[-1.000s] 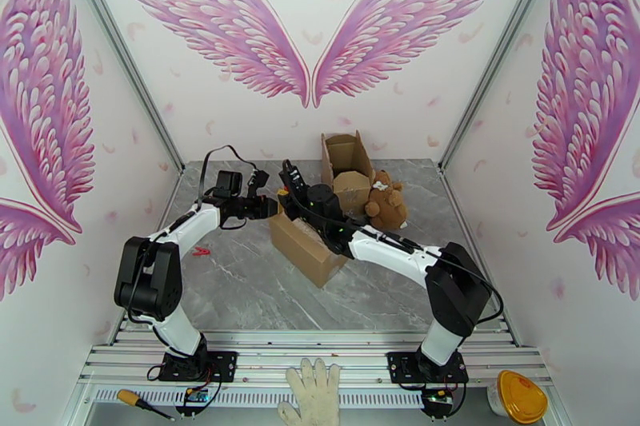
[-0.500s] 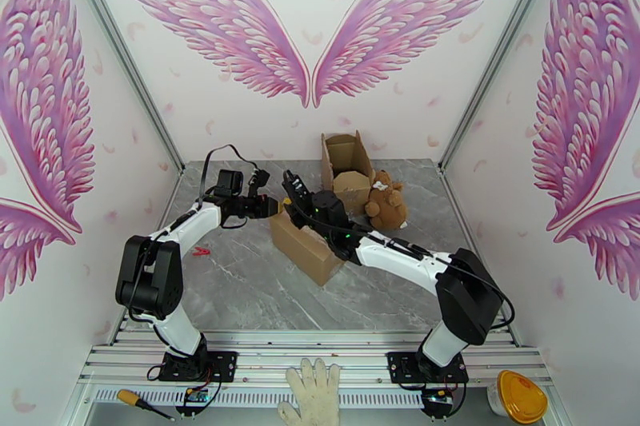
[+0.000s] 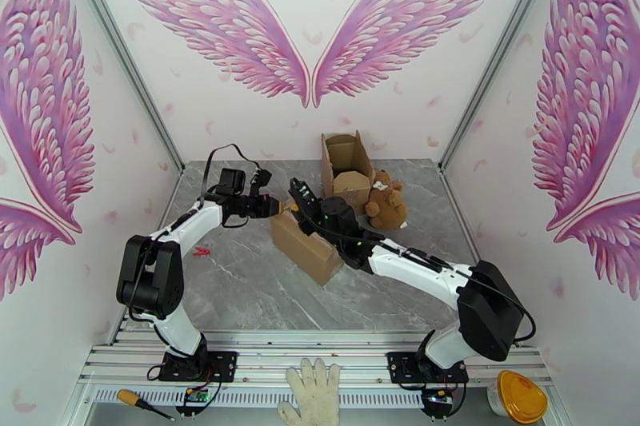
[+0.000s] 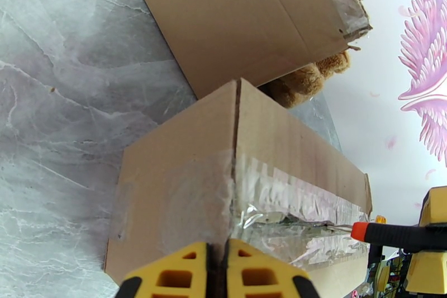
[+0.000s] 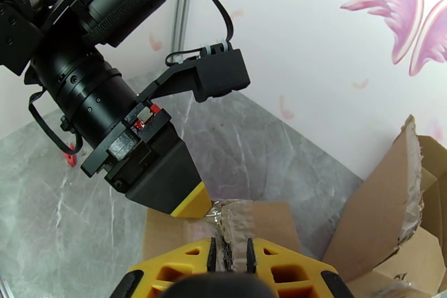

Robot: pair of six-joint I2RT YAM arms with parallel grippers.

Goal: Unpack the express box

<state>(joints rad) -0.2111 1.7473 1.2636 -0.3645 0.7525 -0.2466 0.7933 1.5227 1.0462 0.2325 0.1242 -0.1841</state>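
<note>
White walls (image 3: 312, 120) close in on three sides, each painted with big pink feathered wings (image 3: 216, 28) and scattered pink petals, and slanting aluminium posts (image 3: 124, 52) mark the two far corners. The worktop (image 3: 256, 292) is grey veined marble under soft, even light, with a small red bit (image 3: 200, 250) lying near its left edge. Along its near edge runs a ribbed aluminium rail (image 3: 320, 353), and in front of that lie a white glove (image 3: 312, 396) at the middle, a screwdriver (image 3: 140, 402) toward the left corner and a yellow-lidded tub (image 3: 520, 396) toward the right.

L tool (image 4: 218, 249) + R tool (image 5: 229, 250) pinched shut, tips close.
</note>
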